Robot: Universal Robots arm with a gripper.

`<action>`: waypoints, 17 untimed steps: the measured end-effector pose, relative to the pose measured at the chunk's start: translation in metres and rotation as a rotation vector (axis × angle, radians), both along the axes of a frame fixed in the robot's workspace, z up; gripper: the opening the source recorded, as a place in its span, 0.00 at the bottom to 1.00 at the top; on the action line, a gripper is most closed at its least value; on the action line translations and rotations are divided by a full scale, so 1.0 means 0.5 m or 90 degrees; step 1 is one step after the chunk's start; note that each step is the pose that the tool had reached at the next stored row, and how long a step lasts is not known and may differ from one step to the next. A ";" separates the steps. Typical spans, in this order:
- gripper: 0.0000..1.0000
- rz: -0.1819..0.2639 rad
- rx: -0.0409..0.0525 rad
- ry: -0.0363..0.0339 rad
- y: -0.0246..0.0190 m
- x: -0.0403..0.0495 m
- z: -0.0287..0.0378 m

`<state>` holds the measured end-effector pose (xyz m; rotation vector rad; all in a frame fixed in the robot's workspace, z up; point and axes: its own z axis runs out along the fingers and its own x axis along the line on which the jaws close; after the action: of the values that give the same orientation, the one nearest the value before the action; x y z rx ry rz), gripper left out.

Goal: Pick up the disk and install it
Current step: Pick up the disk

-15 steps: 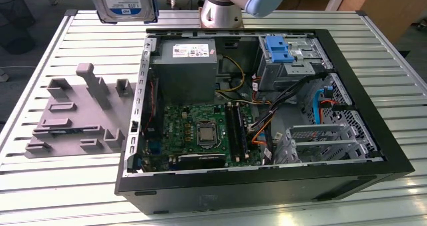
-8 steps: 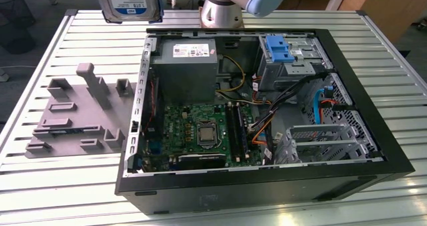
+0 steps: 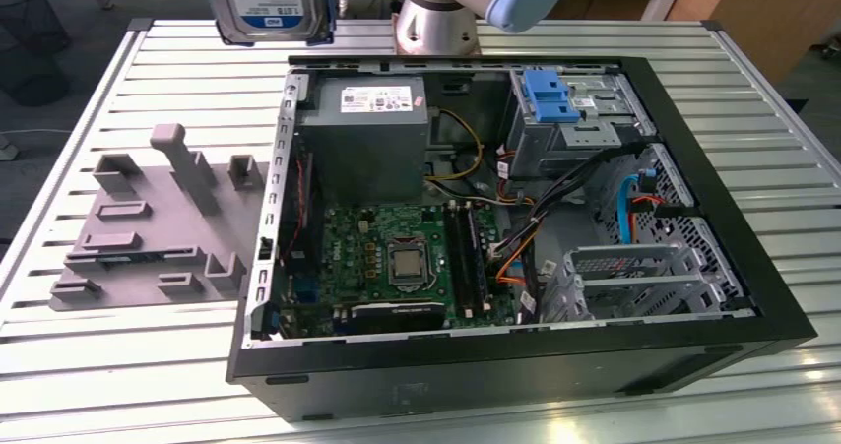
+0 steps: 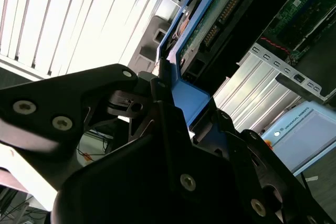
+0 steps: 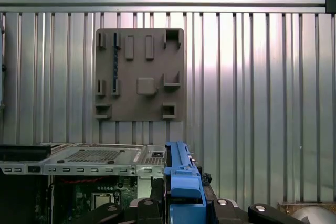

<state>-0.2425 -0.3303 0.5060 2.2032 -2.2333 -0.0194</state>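
One disk (image 3: 270, 6) clamped in pincer (image 5: 184, 205), up off table (image 3: 158, 80) nr PC case (image 3: 736, 336).

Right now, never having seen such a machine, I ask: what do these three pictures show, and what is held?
A robot arm works over a slatted metal table. The exterior view comes from a camera standing apart; both wrist views come from cameras riding on the arm. On the table lie an open computer case and a grey fixture board. The end effector, the arm's grasping part, is shut on the disk, a silver hard drive in a blue carrier, held above the table, outside the case.
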 end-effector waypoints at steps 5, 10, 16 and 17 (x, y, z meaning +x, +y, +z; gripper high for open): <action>0.37 0.000 -0.0001 0.0001 0.0000 0.016 0.000; 0.37 0.000 0.0000 0.0000 0.0000 0.017 0.000; 0.37 0.000 0.0000 0.0000 -0.0055 0.017 0.000; 0.37 0.000 0.0000 0.0000 -0.0082 0.017 0.000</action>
<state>-0.2342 -0.3344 0.5060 2.2032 -2.2333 -0.0193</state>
